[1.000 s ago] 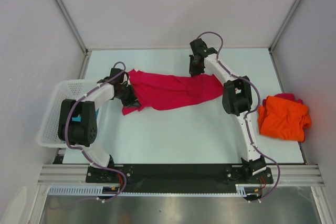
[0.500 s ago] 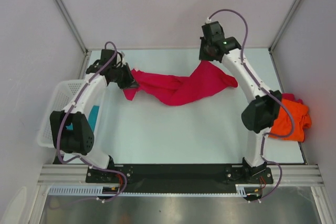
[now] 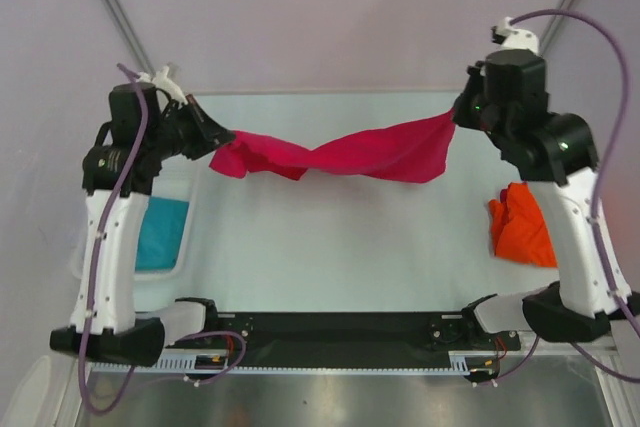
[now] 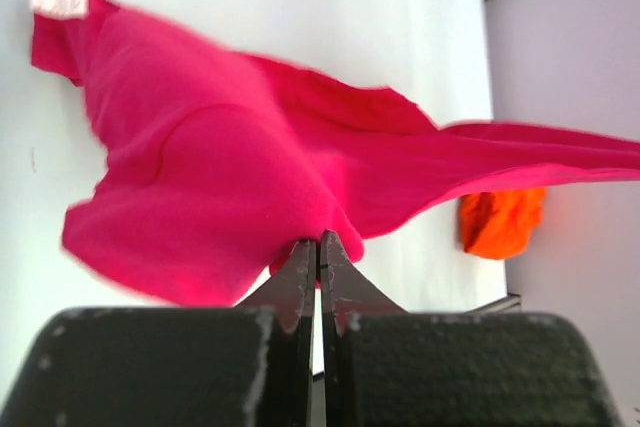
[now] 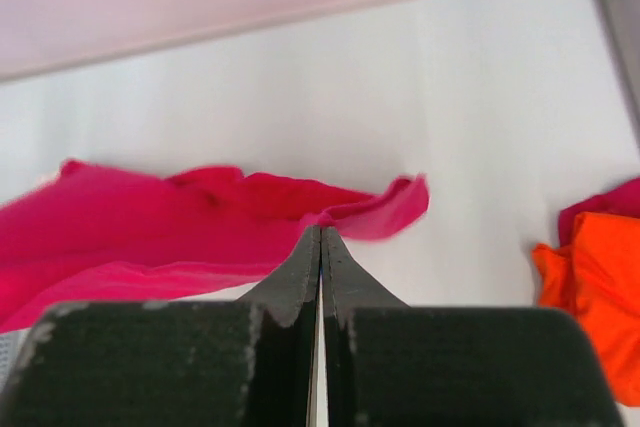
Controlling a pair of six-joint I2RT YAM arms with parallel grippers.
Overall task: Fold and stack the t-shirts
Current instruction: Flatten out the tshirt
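While both arms hold one item aloft, I list:
- orange t-shirt (image 3: pixel 522 227), near right, heaped on the table (image 3: pixel 330 257);
- teal t-shirt (image 3: pixel 160 232), near left;
- crimson t-shirt (image 3: pixel 340 155), far middle, slung twisted between left gripper (image 3: pixel 215 133) and right gripper (image 3: pixel 458 112), each pinched tight on an edge.

Handling, in my judgement: light, limp, sags; best taken at corners or hems.

The crimson-pink t-shirt (image 3: pixel 340 155) hangs in the air as a twisted band, one end pinched tight in my left pincer (image 3: pixel 212 134) and the other in my right pincer (image 3: pixel 458 115). The orange t-shirt (image 3: pixel 522 227) lies crumpled below my right pincer. The teal t-shirt (image 3: pixel 160 232) lies below my left pincer.
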